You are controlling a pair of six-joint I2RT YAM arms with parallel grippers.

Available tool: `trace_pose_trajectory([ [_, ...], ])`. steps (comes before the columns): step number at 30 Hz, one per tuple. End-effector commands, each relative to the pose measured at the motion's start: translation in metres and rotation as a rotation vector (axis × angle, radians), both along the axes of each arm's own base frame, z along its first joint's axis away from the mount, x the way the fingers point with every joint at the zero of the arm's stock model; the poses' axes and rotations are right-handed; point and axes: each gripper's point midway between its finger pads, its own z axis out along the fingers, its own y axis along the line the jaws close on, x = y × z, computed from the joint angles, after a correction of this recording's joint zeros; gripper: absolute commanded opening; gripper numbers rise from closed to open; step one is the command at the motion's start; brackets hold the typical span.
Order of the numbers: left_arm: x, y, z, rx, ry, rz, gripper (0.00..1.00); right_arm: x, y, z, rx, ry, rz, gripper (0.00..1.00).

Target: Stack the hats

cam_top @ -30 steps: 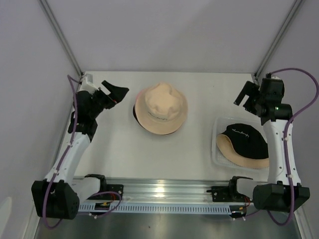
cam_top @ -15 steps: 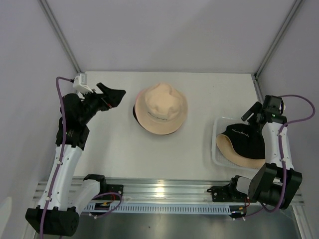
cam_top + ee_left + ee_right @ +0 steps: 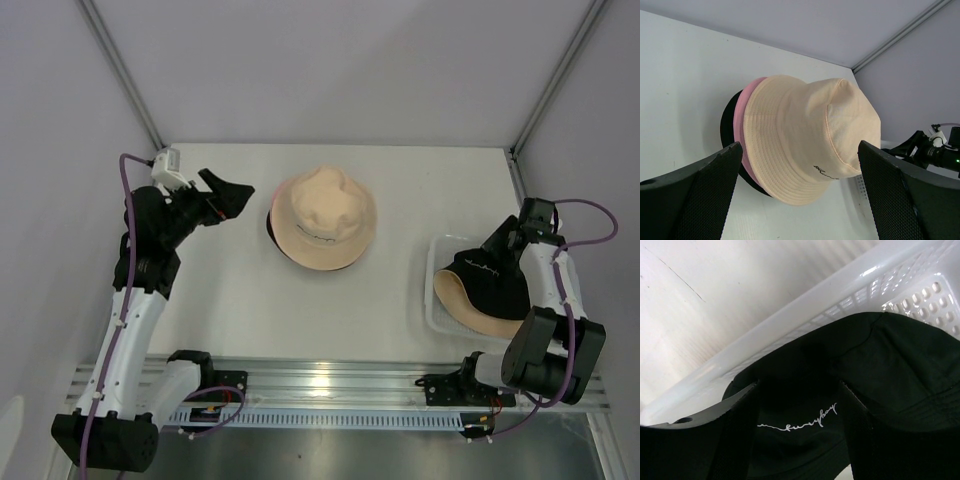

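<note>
Hats (image 3: 322, 232) — three stacked (beige topmost), perhaps two in basket (image 3: 805, 305)

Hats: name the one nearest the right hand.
The black hat with white script, lying in the white basket; the right hand is poised just over it. The beige hat sits mid-table, stacked on others, well away from that hand.

**A:** How's the light from above?

**B:** Bright, even, soft from overhead. The table (image 3: 230, 300) barely shows shadows, and there's one glare streak on the metal rail (image 3: 320, 383).

**A:** And your wrist views?

**B:** Left one's crisp, the beige hat (image 3: 805, 135) throwing a faint shadow beside it. Right one's harsh: basket (image 3: 790, 310) rim blown white, black hat (image 3: 880, 365) nearly featureless, the fingers of my right pincer (image 3: 799, 400) dark and blurred.
</note>
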Motion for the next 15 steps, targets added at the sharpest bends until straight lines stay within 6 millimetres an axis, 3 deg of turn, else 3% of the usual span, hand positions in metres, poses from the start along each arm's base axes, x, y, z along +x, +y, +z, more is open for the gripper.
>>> trace_pose_trajectory([
  [1, 0.0, -0.001, 0.001, 0.01, -0.011, -0.017, 0.99, 0.006, 0.002, 0.004, 0.001, -0.046, 0.006, 0.65],
  [5, 0.002, -0.002, -0.003, 0.006, 0.0, -0.02, 0.99, 0.005, 0.003, -0.01, 0.013, -0.022, 0.008, 0.62],
  [8, 0.002, -0.002, -0.003, 0.006, 0.0, -0.02, 0.99, 0.009, 0.001, -0.015, 0.01, -0.016, 0.012, 0.53],
  [11, 0.002, -0.002, -0.002, 0.005, 0.001, -0.018, 1.0, 0.013, -0.002, -0.015, -0.002, -0.019, 0.016, 0.33],
  [12, 0.001, -0.001, -0.002, 0.006, -0.001, -0.017, 1.0, 0.013, -0.003, -0.014, -0.009, -0.02, 0.017, 0.18],
  [14, 0.0, -0.001, -0.001, 0.007, -0.004, -0.014, 1.0, 0.017, -0.005, -0.005, -0.019, -0.032, 0.02, 0.0],
  [15, -0.001, 0.0, 0.0, 0.007, -0.006, -0.01, 1.0, 0.013, -0.002, -0.003, -0.013, -0.02, 0.031, 0.0],
])
